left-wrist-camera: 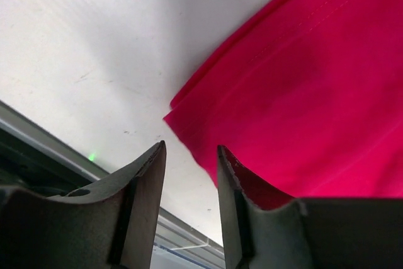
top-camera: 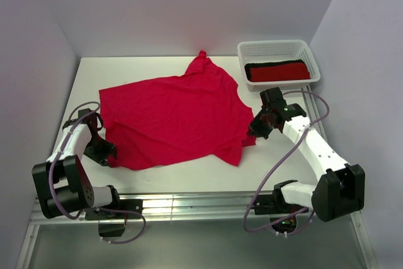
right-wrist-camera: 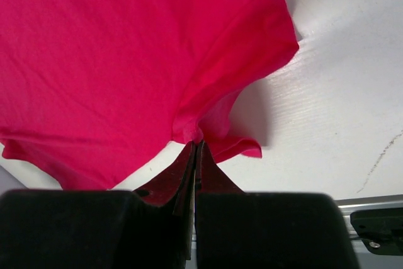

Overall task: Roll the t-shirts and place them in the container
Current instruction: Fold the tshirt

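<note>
Right wrist: t-shirt (right-wrist-camera: 126, 48) between jaws

Three t-shirts were in view on one white table (top-camera: 94, 70): one crimson t-shirt (top-camera: 173, 118) spread between the left gripper (top-camera: 106, 149) and the right gripper (top-camera: 255, 129), and two rolled, one red roll (top-camera: 280, 74) and one black roll (top-camera: 277, 64), in one white basket (top-camera: 276, 46) beyond the right gripper.

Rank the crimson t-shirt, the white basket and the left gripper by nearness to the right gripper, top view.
1. Crimson t-shirt: pinched by the right gripper, to its left.
2. White basket: behind it, far right corner.
3. Left gripper: across the table, near left.
</note>
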You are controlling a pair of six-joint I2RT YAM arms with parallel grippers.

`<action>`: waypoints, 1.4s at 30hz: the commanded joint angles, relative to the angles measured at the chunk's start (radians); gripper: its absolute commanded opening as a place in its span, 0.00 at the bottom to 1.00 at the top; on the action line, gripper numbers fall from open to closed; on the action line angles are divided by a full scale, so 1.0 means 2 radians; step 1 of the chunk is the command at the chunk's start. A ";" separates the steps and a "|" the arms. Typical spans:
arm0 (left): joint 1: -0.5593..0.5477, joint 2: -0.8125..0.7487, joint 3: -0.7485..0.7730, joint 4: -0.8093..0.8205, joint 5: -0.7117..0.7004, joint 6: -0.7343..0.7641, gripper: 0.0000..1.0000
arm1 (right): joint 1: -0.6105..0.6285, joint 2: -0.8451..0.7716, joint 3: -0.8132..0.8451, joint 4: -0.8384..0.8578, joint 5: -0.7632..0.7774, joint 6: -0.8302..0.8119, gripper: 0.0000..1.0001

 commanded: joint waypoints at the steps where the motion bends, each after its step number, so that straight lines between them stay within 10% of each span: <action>1: -0.005 0.011 0.009 0.019 0.006 -0.010 0.44 | -0.006 0.009 0.038 0.010 -0.001 -0.009 0.00; 15: -0.036 0.059 0.014 0.030 -0.014 -0.040 0.40 | -0.013 0.041 0.077 0.012 -0.011 -0.011 0.00; 19: -0.039 0.083 0.019 0.040 -0.004 -0.039 0.01 | -0.014 0.042 0.093 0.006 -0.011 -0.015 0.00; 42: -0.035 0.108 0.098 -0.048 0.042 -0.066 0.01 | -0.035 0.145 0.227 -0.005 -0.025 -0.081 0.00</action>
